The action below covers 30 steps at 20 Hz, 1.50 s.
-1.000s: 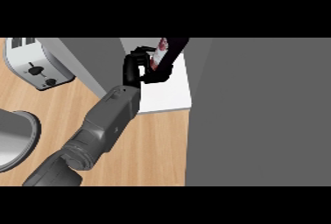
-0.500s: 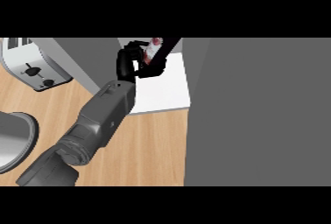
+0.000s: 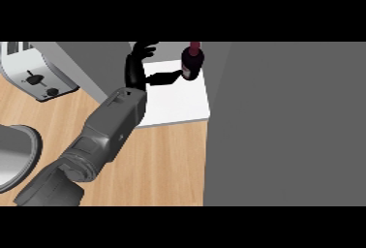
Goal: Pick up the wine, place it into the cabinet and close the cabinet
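The wine bottle [image 3: 190, 62], dark with a red neck, stands upright on the white floor of the open cabinet [image 3: 175, 104], near its back right corner. My left hand [image 3: 135, 68] is just left of the bottle, reaching into the cabinet, fingers straight and spread. Its thumb points right toward the bottle's side; contact cannot be told. The hand is open and holds nothing. My right hand does not show.
A large grey panel [image 3: 286, 121] fills the right side, right next to the cabinet opening. Another grey panel [image 3: 82, 60] borders the opening at left. A silver toaster [image 3: 32, 72] and a metal bowl [image 3: 10, 155] stand on the wooden counter [image 3: 157, 160].
My left hand was curled round the tilted bottle; it has opened and moved slightly left. The bottle now stands upright on the cabinet floor on its own.
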{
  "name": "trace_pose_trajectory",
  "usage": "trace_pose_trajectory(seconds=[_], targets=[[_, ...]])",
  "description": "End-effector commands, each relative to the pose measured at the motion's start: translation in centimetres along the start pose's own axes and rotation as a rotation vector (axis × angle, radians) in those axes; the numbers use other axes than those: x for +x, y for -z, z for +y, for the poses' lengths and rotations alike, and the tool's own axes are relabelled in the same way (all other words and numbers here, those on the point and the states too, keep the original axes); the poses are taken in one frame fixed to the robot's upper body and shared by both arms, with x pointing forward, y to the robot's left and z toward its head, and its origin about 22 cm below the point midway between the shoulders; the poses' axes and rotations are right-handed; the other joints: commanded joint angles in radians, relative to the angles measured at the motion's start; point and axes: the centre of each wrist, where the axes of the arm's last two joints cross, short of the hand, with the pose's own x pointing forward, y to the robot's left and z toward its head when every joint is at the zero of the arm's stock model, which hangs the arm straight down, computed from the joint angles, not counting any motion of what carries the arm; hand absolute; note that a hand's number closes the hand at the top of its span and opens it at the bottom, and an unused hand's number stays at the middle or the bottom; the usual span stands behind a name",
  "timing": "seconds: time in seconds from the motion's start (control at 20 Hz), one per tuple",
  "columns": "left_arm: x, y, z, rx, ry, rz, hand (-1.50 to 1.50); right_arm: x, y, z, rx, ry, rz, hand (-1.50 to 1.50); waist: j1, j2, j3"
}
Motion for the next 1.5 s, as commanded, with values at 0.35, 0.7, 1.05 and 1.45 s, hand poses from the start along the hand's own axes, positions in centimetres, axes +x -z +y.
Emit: trace_pose_trajectory(seconds=[0.35, 0.7, 1.05, 1.45], targets=[[-0.7, -0.1, 0.6, 0.044, 0.045, 0.029, -1.5, 0.3, 0.6, -0.3, -0.012, -0.009, -0.014, -1.5, 0.006, 0.003, -0.001], [-1.3, -0.1, 1.2, -0.018, -0.018, -0.024, -1.5, -0.2, -0.2, 0.1, 0.012, 0.007, -0.009, -1.5, 0.007, -0.002, -0.001], [-0.8, -1.2, -0.7, -0.053, -0.11, -0.049, -1.5, -0.3, 0.4, 0.2, -0.004, -0.013, 0.004, -1.5, 0.034, -0.01, -0.001], [-0.1, -2.5, -2.7, -0.055, -0.204, -0.104, -1.5, -0.4, 0.5, 0.3, 0.012, 0.013, 0.01, -1.5, 0.019, -0.012, -0.001]])
